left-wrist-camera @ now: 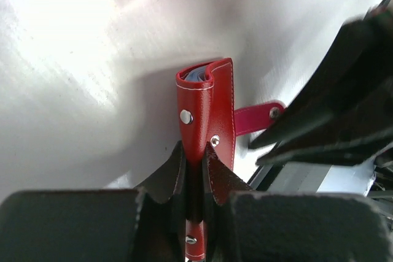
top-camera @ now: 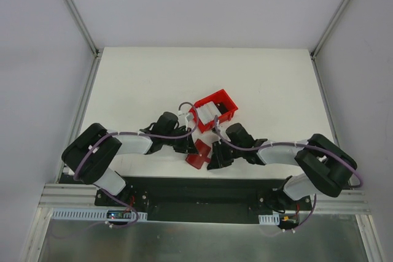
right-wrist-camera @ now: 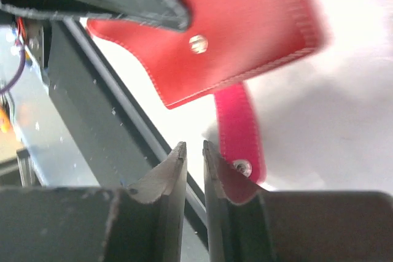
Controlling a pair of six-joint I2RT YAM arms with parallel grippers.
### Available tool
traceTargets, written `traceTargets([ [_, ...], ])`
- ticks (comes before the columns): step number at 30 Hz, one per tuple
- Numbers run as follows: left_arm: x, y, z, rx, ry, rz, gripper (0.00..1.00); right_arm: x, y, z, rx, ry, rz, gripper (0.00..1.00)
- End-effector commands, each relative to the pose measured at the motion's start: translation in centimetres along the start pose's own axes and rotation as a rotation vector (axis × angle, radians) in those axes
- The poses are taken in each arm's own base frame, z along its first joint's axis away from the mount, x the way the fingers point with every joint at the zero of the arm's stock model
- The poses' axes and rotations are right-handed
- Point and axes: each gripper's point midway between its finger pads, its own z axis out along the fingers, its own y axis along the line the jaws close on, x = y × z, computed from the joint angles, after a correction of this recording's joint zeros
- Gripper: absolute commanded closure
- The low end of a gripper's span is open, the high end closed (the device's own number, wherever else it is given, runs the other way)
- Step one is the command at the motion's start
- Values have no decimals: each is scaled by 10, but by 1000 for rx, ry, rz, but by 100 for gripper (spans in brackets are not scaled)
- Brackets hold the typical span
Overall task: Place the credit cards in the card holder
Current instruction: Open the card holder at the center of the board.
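Left end effector [left-wrist-camera: 195, 159]: clamped tight on the near edge of the card holder [left-wrist-camera: 206, 111], with one finger on each red face.
Right end effector [right-wrist-camera: 194, 153]: narrow, with only a thin slit between the fingers and nothing in it; it grips nothing.
Card holder: between the two end effectors, near the front edge of the table [top-camera: 141, 84] and just short of the bin [top-camera: 228, 104]. In the left wrist view it is held on edge and folded. Its far end gapes a little, and pale lining shows there.
Card holder's contact with table: cannot tell whether it rests or is lifted.
Tab [right-wrist-camera: 236, 124]: unfastened, sticking out sideways from the card holder toward the right end effector. Its snap [right-wrist-camera: 241, 165] end lies just beside one finger [right-wrist-camera: 230, 182], outside the slit. Cannot tell whether they touch.
Cards [top-camera: 206, 113]: whitish, bunched inside the bin, beyond the card holder and apart from it.
Bin: red and open-topped, near the middle of the table, past both end effectors. One corner shows at the top of the left wrist view.
Arms: both reach inward from the near edge, and their end effectors nearly meet at the card holder.
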Motion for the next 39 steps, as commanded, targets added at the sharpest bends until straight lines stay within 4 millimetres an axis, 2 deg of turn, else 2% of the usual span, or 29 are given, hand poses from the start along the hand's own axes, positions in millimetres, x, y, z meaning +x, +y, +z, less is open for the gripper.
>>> traceTargets([
  [1,10,16,-6,-61,-12,5,97,-20,-19,-16,84,-99,60,81],
  [6,6,20,-9,-104,-56,-65,92,-60,17,-37,36,-235,57,83],
  [8,3,22,-10,-127,-83,-100,91,-72,23,-44,65,-272,40,83],
  [9,2,23,-10,-136,-97,-120,91,-77,20,-46,108,-291,48,82],
  [15,-5,25,-12,-165,-165,-184,91,-72,4,-31,175,-225,111,83],
  [19,-3,26,-13,-173,-176,-198,91,-64,-5,-19,201,-178,130,83],
  [24,1,27,-14,-177,-181,-201,90,-54,-24,-20,291,-153,162,83],
  [26,3,31,-15,-191,-184,-204,85,-53,-29,-21,317,-159,167,83],
  [27,3,32,-15,-194,-187,-204,81,-46,-35,-22,345,-135,180,82],
  [32,6,43,-22,-271,-183,-188,60,-38,-47,-12,384,-80,209,82],
  [36,-6,47,-39,-362,-213,-130,43,-32,-56,-9,422,-62,236,83],
  [39,-18,45,-54,-416,-243,-80,34,-27,-59,-10,430,-55,240,83],
])
